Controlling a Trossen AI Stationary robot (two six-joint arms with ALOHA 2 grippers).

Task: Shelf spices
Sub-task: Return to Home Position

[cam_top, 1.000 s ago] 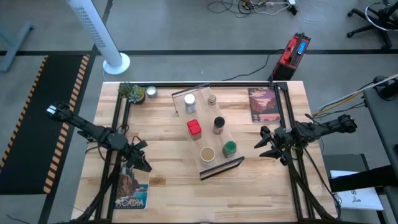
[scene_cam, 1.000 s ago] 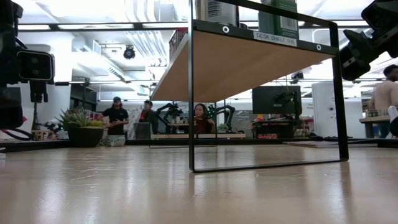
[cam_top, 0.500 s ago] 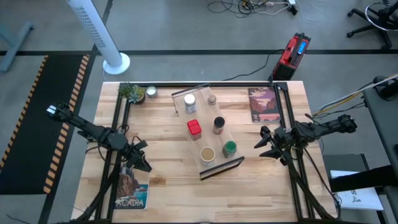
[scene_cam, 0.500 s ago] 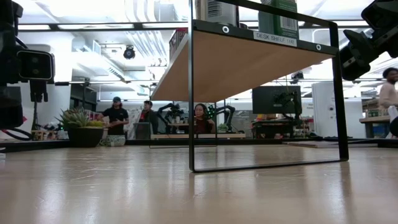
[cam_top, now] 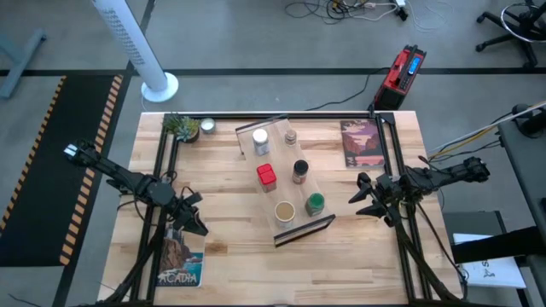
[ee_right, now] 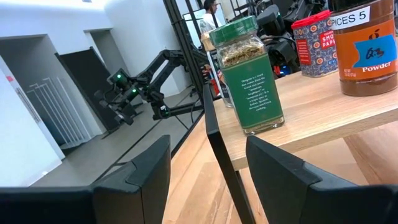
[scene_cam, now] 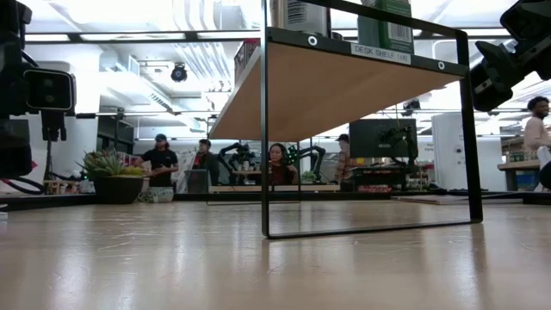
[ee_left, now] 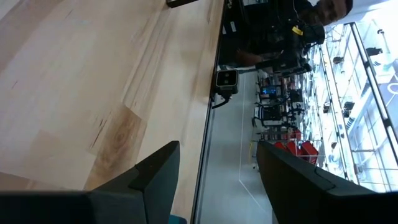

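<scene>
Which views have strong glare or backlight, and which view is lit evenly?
Low view: white ceiling lights glare at the top; the long light-wood shelf shows a darker underside. Left wrist view: bright ceiling lights behind the dark, open left hand. Right wrist view: even light on the green-lidded glass jar, past the open right hand.

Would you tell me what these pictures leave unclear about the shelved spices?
Low view: the shelf hides most jars; the top edge cuts off two.
Right wrist view: the powder jar is cut by the edge.
High view: the jars are too small to read.
Left wrist view: no jars in view.
</scene>
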